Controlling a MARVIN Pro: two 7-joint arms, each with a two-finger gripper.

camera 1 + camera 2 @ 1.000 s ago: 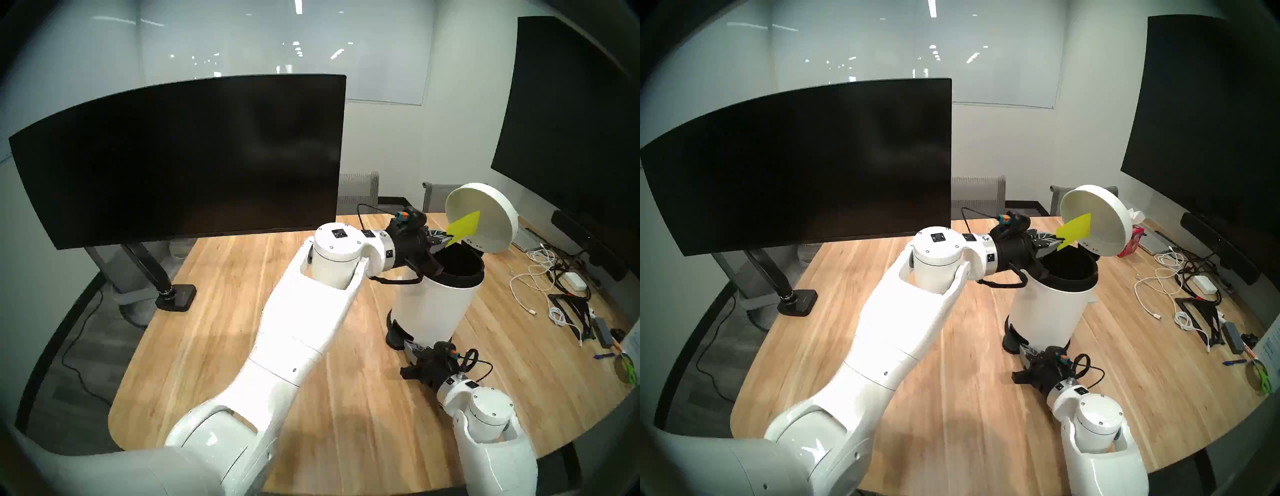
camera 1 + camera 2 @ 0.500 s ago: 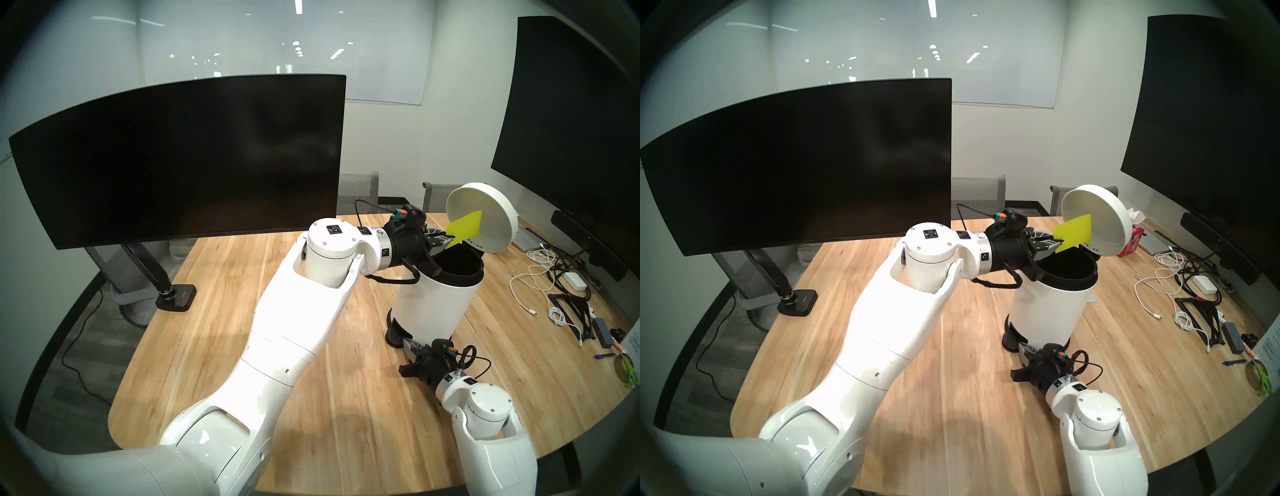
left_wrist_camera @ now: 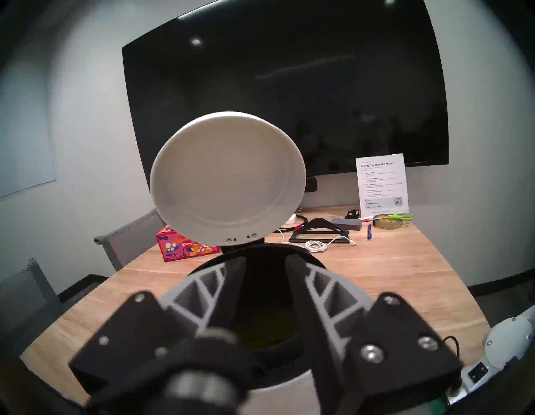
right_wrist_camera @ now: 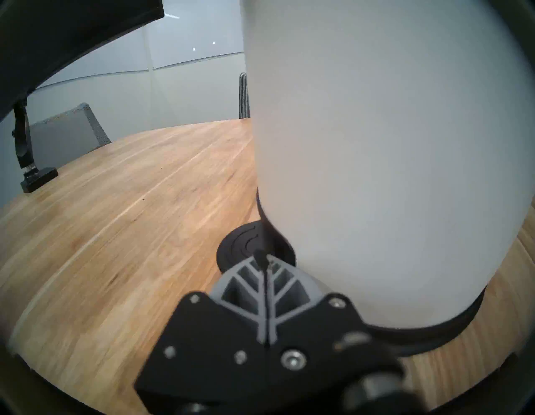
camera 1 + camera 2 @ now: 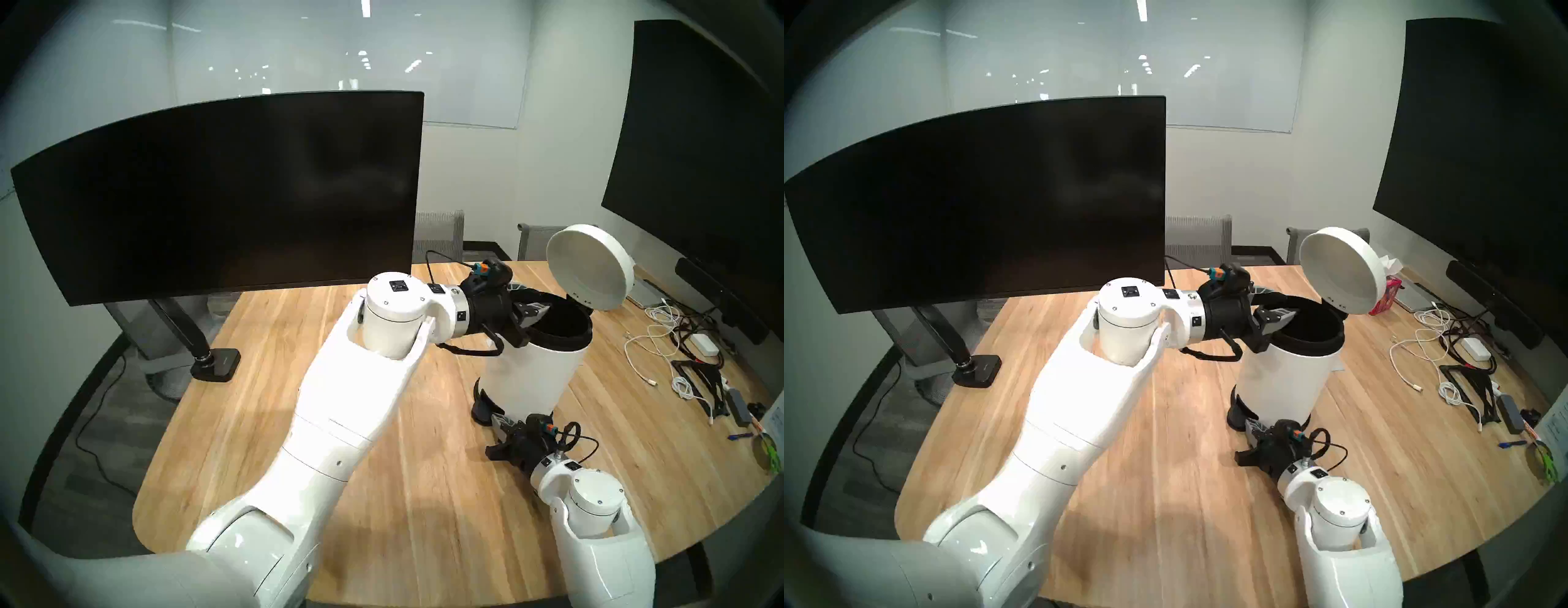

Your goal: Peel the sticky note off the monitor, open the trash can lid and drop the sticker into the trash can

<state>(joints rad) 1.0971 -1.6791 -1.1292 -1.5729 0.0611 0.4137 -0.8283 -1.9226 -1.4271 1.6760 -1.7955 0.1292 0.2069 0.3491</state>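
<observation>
The white trash can (image 5: 534,369) stands on the table with its lid (image 5: 587,267) tipped up and the black liner showing. My left gripper (image 5: 532,301) is open and empty at the bin's left rim. In the left wrist view its fingers (image 3: 214,278) are spread over the dark opening below the lid (image 3: 228,179). A dim yellow-green patch, the sticky note (image 3: 265,330), shows deep inside. My right gripper (image 4: 265,260) is shut with its tips on the black pedal (image 4: 243,240) at the bin's base. The monitor (image 5: 220,195) is bare.
A bigger black screen (image 5: 695,148) with a speaker bar stands at the right. Cables and adapters (image 5: 679,339) lie on the table below it. A red tissue box (image 3: 182,246), a sign (image 3: 382,182) and tape with scissors (image 3: 388,220) lie beyond the bin.
My left gripper opened and let go of the yellow-green note, which dropped out of sight into the bin. The left arm drew back a little to the left. The right gripper stayed on the pedal.
</observation>
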